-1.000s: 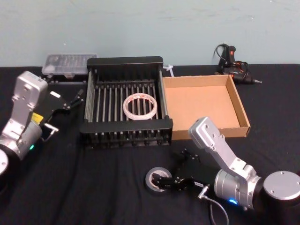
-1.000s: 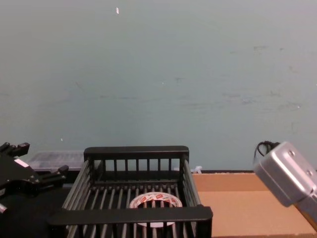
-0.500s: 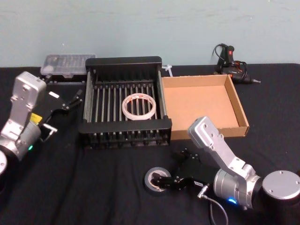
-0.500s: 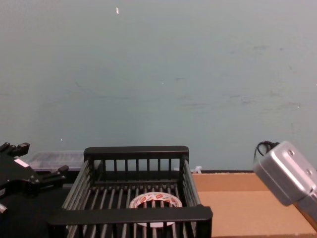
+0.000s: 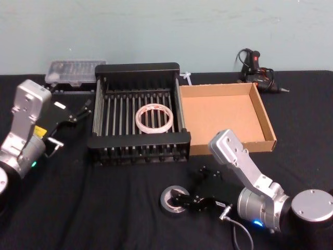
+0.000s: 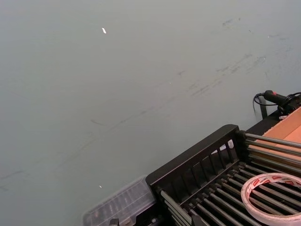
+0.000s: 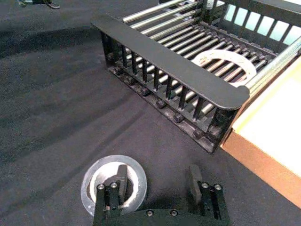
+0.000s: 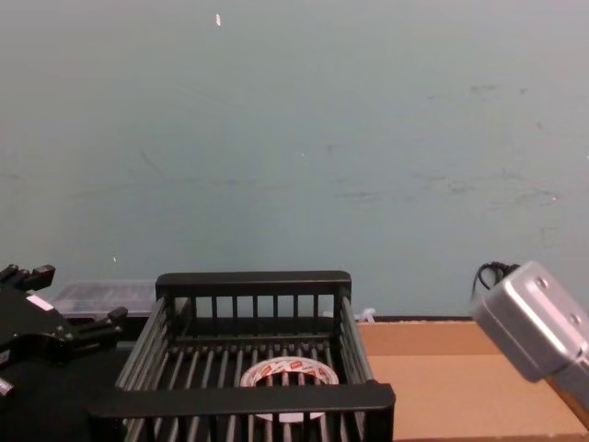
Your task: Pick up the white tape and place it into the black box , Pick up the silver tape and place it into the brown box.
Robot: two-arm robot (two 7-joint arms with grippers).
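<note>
Nearest the robot, one silver tape (image 5: 173, 200) lies flat on the black table (image 5: 104, 208), hole facing up, just near of the black box. Right gripper (image 5: 188, 200) is low at the tape w/ fingers spread: in the right wrist view one finger (image 7: 122, 175) sits inside the roll's core, the other (image 7: 194, 178) outside on the cloth, not clamped. Right arm reaches in from the near right, elbow raised, forearm angled down and left toward the roll. Farther back, one black box (image 5: 138, 139), slats running near-to-far, w/ one white tape (image 5: 154, 118) flat on its floor, hole up, about centre. Touching its right side, one brown box (image 5: 260, 114), long side left-right, nothing in it. Left gripper (image 5: 83, 109) hangs above the table just left of the black box, fingers apart, nothing held, arm bent up at far left. At the far edge: one clear plastic case (image 5: 73, 70) left, one glue gun (image 5: 257, 70) right.
</note>
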